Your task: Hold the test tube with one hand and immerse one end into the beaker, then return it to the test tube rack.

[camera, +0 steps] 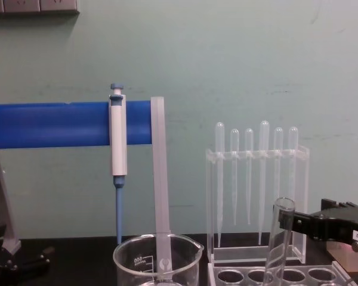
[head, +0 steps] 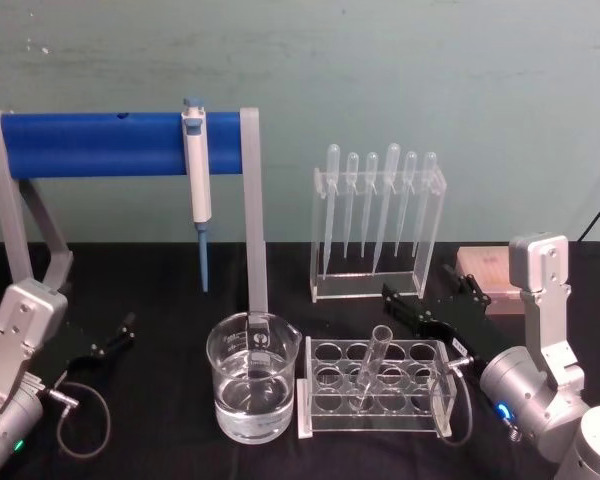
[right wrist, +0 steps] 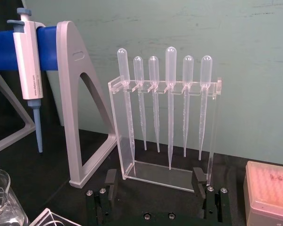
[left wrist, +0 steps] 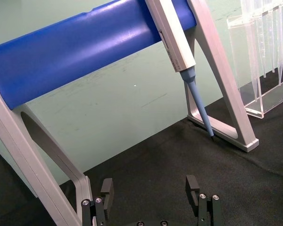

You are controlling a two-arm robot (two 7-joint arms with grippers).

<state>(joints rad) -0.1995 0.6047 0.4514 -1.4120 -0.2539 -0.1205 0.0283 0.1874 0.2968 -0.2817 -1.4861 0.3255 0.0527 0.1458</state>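
The test tube [head: 371, 368] is a clear glass tube leaning in the front row of a clear rack [head: 435, 395]; its rim shows in the chest view, test tube [camera: 280, 235]. The beaker [head: 251, 388], part full of clear liquid, stands just left of the rack, and its rim is in the chest view, beaker [camera: 157, 255]. My right gripper [head: 418, 284] hovers open behind the rack, right of the tube and apart from it; nothing lies between the right gripper [right wrist: 154, 178] fingers. Far left, my left gripper [head: 115, 335] rests open and empty near the table, left gripper [left wrist: 149, 186].
A blue-barred stand [head: 120, 143] holds a blue-white micropipette [head: 197, 180] behind the beaker. A clear holder with several plastic pipettes [head: 380, 215] stands behind the rack. A pink tip box [head: 483, 272] sits at the back right. Black cloth covers the table.
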